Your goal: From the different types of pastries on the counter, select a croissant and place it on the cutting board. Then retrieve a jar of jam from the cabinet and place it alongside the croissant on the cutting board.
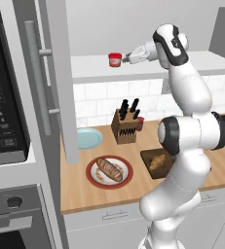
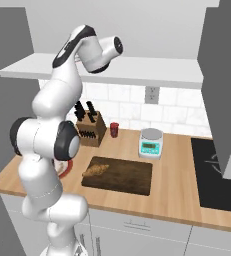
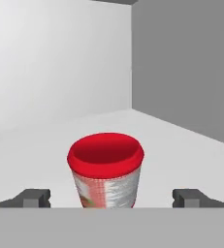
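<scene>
The jar of jam (image 1: 115,59) stands upright on the white shelf (image 1: 148,73) of the open cabinet, red-lidded with a pale band. My gripper (image 1: 125,59) is raised to shelf height, right beside the jar. In the hand view the jar (image 3: 105,169) sits between my two fingertips (image 3: 33,197), with a gap on each side; the gripper (image 3: 111,198) is open and touches nothing. The croissant (image 1: 157,162) lies on the dark cutting board (image 1: 146,156) on the counter (image 1: 84,194). From the right, the croissant (image 2: 95,170) rests at the left end of the board (image 2: 124,177).
The cabinet door (image 1: 60,73) hangs open at the left, its bar handle (image 1: 40,78) facing out. A scored loaf (image 1: 109,169) lies on a red-rimmed plate (image 1: 92,176), beside a blue plate (image 1: 88,138) and a knife block (image 1: 124,126). A scale (image 2: 150,142) and a cooktop (image 2: 219,170) sit to the right.
</scene>
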